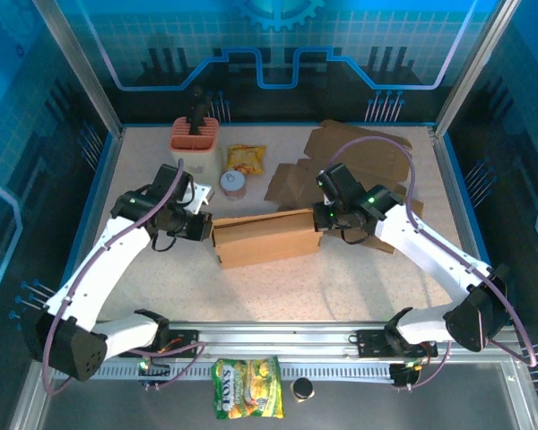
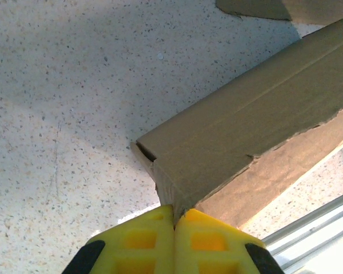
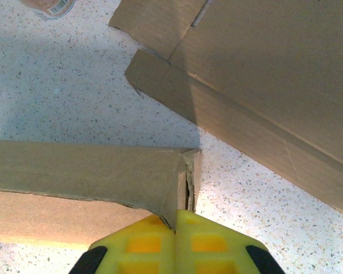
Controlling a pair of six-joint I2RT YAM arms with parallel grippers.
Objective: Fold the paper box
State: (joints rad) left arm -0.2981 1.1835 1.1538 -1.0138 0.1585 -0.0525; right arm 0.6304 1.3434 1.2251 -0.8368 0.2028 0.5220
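left hand (image 1: 206,229) pinching left end of paper box (image 1: 267,237); right hand (image 1: 320,218) pinching right end; box held above surface (image 1: 341,282)

Box: long brown cardboard box (image 2: 257,125), held above the counter and running from the lower middle up to the right edge; torn, ragged line along its lower side.
Left gripper: left gripper (image 2: 174,220) at the bottom edge, yellow jaws pressed together on the box's near corner.
Counter: white speckled counter (image 2: 63,114), shadowed towards the top.
Loose sheet: flat brown cardboard piece (image 2: 257,7) at the top right, apart from the box.
Rail: silver metal rail (image 2: 314,228), lower right corner.
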